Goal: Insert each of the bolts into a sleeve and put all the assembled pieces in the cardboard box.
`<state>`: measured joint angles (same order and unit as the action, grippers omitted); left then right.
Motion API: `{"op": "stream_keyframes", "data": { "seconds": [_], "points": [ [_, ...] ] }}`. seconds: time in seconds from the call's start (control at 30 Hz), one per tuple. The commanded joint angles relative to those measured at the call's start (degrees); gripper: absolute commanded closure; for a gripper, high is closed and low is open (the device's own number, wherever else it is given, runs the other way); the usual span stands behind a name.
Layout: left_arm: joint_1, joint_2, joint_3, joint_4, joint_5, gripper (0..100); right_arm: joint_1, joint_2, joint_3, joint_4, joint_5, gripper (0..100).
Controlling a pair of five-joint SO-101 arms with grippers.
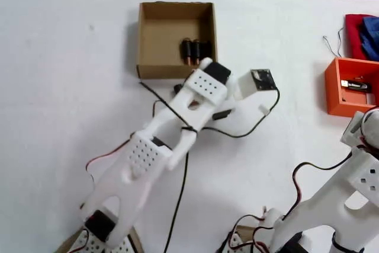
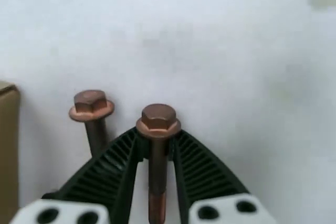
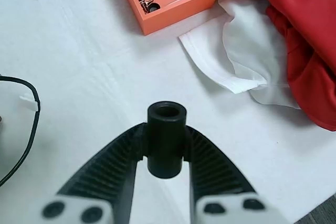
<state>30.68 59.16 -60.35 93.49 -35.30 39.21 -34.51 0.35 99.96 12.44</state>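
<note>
Now | left hand [image 2: 156, 136] grips bolt [image 2: 158, 121] lengthwise, head outward | right hand [image 3: 165, 132] grips sleeve [image 3: 167, 148] lengthwise, bore outward

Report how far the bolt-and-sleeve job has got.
Done: assembled pieces lie in the cardboard box. In hand: left claw grips a bolt, right claw grips a sleeve, not yet joined. Remaining: a second bolt waits beside it, then boxing.
</note>
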Motion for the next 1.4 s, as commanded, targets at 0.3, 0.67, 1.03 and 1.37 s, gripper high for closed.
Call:
{"op": "stream_keyframes", "data": {
  "seconds": [0.3, 0.67, 1.03, 1.37],
  "points": [
    [2.5, -16.4, 4.5, 9.1, 10.1, 97, -0.1, -2.0, -0.2, 0.7, 0.1, 97.6],
    [-8.5, -58.3, 52.3, -0.6, 9.1, 97, -0.1, -2.0, -0.1, 0.8, 0.0, 97.6],
    [-28.8, -71.0, 96.3, -25.2, 15.3, 98, -0.2, -1.9, -0.1, 0.8, 0.0, 97.6],
    [-37.5, -55.6, 88.5, -30.2, 17.4, 98, -11.3, -2.7, -0.3, 0.1, -3.7, 97.5]
  ]
}}
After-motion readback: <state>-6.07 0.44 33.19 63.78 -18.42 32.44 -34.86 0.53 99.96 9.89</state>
